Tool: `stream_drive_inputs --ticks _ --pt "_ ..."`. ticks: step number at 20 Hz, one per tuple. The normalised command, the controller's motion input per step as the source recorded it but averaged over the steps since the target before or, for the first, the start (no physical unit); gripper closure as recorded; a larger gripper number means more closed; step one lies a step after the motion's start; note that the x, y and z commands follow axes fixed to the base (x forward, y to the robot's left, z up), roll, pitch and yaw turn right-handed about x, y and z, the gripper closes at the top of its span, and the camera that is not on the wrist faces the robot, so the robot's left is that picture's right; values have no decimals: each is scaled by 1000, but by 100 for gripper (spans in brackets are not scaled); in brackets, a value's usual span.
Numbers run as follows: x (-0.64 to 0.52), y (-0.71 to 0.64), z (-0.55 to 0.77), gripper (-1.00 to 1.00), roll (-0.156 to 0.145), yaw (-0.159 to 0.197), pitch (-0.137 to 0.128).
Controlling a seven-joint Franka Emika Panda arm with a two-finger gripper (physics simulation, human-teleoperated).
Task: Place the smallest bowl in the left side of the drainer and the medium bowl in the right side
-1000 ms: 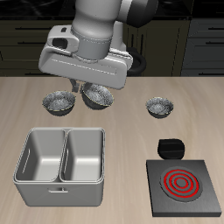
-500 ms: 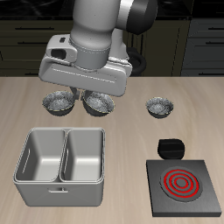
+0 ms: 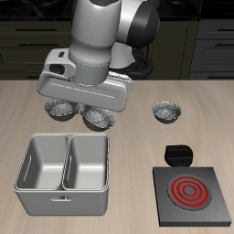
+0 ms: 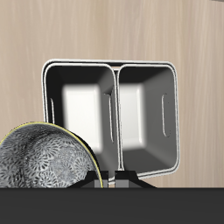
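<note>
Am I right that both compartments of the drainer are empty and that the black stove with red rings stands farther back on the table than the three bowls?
Not quite. The stove stands nearer the table's front edge than the bowls, beside the drainer, as the exterior view shows. Both drainer compartments are indeed empty, which the wrist view confirms.

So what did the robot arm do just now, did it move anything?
The arm swung toward the table's front edge, and the bowl under the gripper came with it, closer to the drainer. The fingers are clamped on that bowl. The other two bowls, the drainer and the stove stayed where they were.
</note>
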Motion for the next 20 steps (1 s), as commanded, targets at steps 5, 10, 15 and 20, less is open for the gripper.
stream_drive_inputs --ticks 5,10,15,20 --pt "82 -112 -239 100 -21 7 22" --pt "94 -174 -202 100 -36 -1 27" --pt "103 -78 -280 100 -17 5 35" --pt "85 -40 -306 100 -16 25 35"
